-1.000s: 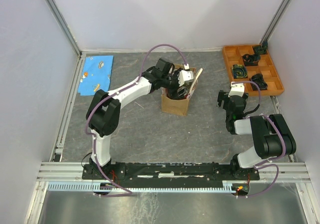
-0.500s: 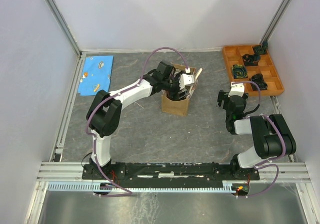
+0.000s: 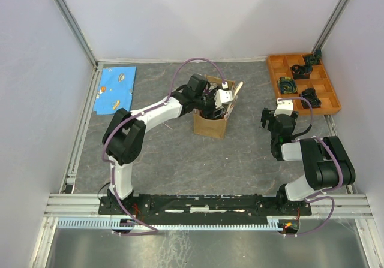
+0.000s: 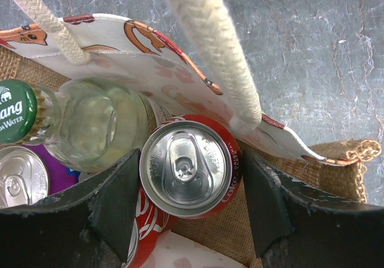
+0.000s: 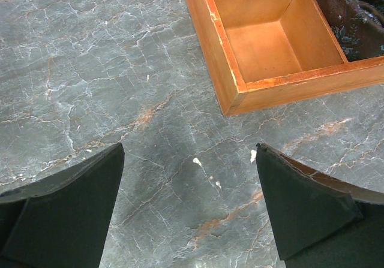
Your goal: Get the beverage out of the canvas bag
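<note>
Inside the canvas bag (image 3: 210, 126) at the top view's centre, the left tool (image 4: 191, 155) flanks the upright red can (image 4: 192, 172) so it can lift straight out, though whether it grips yet is unclear; the right tool (image 5: 189, 147) hangs open at right.

The left arm (image 3: 157, 112) and right arm (image 3: 300, 151) share white links, bulky black joints and a looping purple cable (image 3: 198, 58) each. Both rise from a black rail (image 3: 204, 205). Their fingers (image 5: 66, 208) are matte black wedges.

The white-and-black left arm (image 3: 153, 113) reaches forward, its black left pincer (image 4: 191, 163) pointing down, half parted. The right arm (image 3: 318, 160) sits folded, right pincer (image 5: 189, 151) spread wide.
</note>
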Motion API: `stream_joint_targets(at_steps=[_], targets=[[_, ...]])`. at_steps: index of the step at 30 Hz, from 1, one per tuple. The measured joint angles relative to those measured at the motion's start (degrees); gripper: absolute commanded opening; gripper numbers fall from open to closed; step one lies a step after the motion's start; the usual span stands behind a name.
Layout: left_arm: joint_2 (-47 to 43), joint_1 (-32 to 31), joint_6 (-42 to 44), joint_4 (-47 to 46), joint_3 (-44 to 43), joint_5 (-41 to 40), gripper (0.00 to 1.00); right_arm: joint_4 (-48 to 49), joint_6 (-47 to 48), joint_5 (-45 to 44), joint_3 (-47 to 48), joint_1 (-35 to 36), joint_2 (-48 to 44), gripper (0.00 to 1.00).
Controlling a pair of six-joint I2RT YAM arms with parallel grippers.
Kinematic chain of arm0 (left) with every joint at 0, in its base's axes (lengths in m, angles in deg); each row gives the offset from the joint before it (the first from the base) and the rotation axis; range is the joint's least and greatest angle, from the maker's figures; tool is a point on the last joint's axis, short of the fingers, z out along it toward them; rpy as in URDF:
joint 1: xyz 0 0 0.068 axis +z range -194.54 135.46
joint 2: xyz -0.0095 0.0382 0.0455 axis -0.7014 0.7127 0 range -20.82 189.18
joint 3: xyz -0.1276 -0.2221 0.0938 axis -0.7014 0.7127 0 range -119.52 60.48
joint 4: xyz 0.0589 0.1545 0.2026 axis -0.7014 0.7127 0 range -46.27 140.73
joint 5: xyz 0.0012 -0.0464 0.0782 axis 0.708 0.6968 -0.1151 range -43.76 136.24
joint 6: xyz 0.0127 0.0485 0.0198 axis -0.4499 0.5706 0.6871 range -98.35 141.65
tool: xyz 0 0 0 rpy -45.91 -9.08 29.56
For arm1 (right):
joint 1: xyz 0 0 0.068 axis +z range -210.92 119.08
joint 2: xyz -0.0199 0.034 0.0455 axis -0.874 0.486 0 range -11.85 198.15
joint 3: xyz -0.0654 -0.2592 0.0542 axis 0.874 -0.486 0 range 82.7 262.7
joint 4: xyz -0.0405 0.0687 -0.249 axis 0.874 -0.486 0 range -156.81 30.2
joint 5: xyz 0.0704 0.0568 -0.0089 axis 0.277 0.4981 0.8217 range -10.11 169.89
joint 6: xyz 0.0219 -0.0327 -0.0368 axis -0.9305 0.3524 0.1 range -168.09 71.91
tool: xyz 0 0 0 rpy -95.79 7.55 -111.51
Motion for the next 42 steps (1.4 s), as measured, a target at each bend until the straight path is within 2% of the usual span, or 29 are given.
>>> stream_joint_targets(at_steps=[3, 10, 19, 31, 33, 36, 37, 41, 42], targets=[[-0.11, -0.17, 0.02, -0.24, 0.24, -0.33, 0.58, 0.00, 0.00, -0.02, 0.00, 0.00, 0.00, 0.99], [-0.35, -0.59, 0.24, 0.35, 0.24, -0.28, 0.58, 0.00, 0.00, 0.00, 0.00, 0.00, 0.00, 0.99], [-1.29, -2.36, 1.36, 1.68, 0.55, -4.28, 0.81, 0.00, 0.00, 0.00, 0.00, 0.00, 0.00, 0.99], [-0.50, -2.99, 1.53, 0.48, 1.31, -8.35, 0.80, 0.00, 0.00, 0.00, 0.00, 0.00, 0.00, 0.99], [-0.02, -2.99, 1.51, 0.00, 1.33, -8.59, 0.75, 0.02, 0.00, 0.00, 0.00, 0.00, 0.00, 0.99], [0.24, -2.97, 1.27, -0.52, 1.46, -8.72, 0.62, 0.00, 0.00, 0.00, 0.00, 0.00, 0.00, 0.99], [0.24, -2.97, 1.07, -0.57, 1.46, -8.70, 0.54, 0.00, 0.00, 0.00, 0.00, 0.00, 0.00, 0.99], [0.28, -2.91, 0.44, -0.87, 1.46, -8.72, 0.11, 0.00, 0.00, 0.00, 0.00, 0.00, 0.00, 0.99], [0.33, -2.91, 0.17, -0.98, 1.46, -8.72, 0.04, 0.00, 0.00, 0.00, 0.00, 0.00, 0.00, 0.99]])
